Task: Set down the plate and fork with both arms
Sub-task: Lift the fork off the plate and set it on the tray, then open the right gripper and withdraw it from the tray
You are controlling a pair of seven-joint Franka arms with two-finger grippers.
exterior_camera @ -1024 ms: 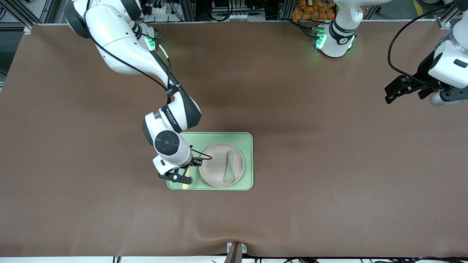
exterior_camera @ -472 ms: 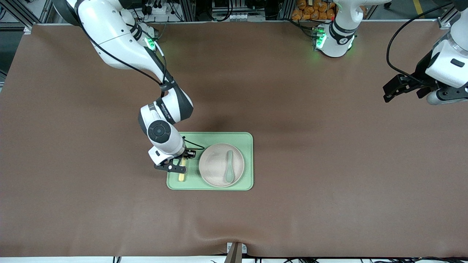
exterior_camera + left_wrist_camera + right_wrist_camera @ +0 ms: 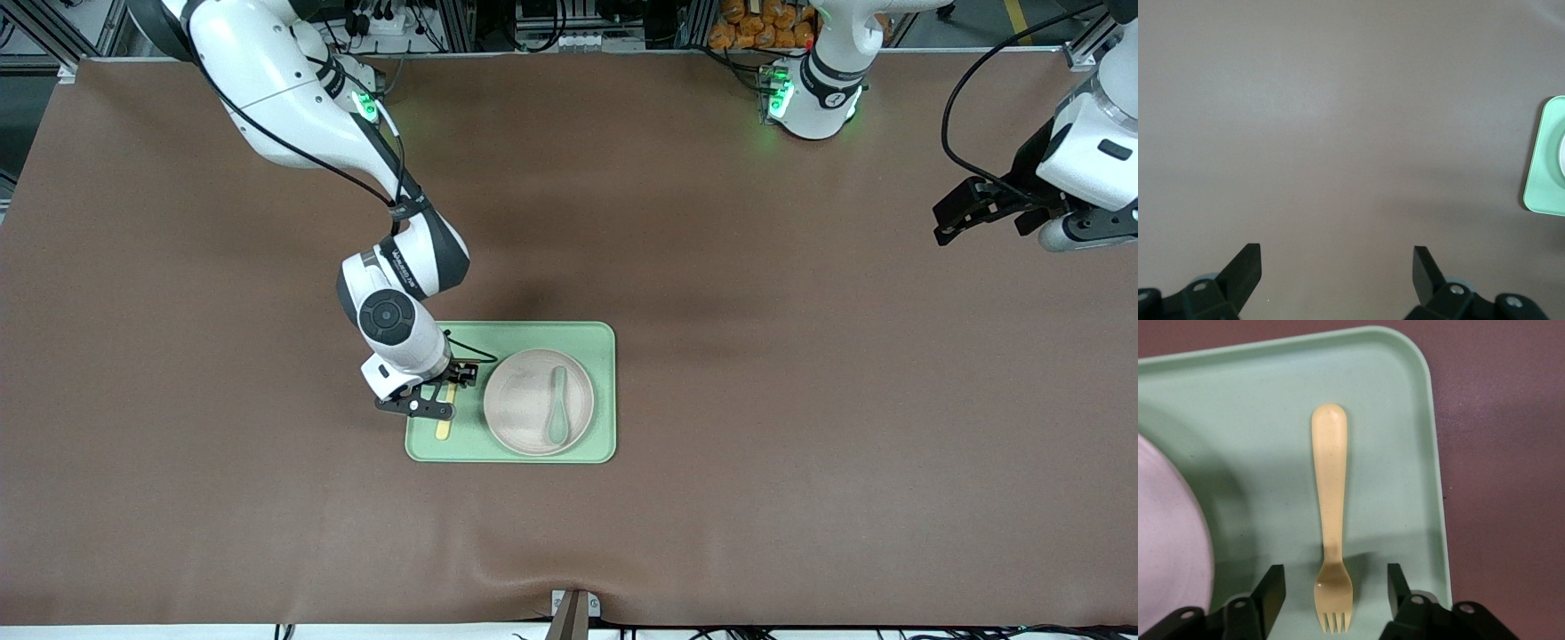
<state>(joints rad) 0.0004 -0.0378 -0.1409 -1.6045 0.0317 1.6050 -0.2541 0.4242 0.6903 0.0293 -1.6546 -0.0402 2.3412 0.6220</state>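
The fork point(image 3: 1330, 540) lies flat on the green tray point(image 3: 587, 338), beside the plate point(image 3: 524, 413) and toward the right arm's end of the bench point(image 3: 800, 400); the plate sits on the same tray with a grey-green spoon point(image 3: 557, 407) resting in it. The right tool point(image 3: 1335, 593) hangs low over the fork, its two fingers point(image 3: 1271, 590) spread wide to either side of the neck just above the tines, gripping nothing. To my eye that fork is a light, stiff bit of plastic, thin and lying close against the tray, so it looks awkward to pinch and likely to skate on the smooth tray if nudged; the narrow neck or the middle of the handle seems the sensible place to take it, across its width. The plate looks rigid and matte, best caught by its low rim. The left tool point(image 3: 1337, 267) waits over bare bench at the left arm's end, well apart from the tray, fingers wide open and empty. The brown cover is flat and plain, with plenty of free room around the tray.
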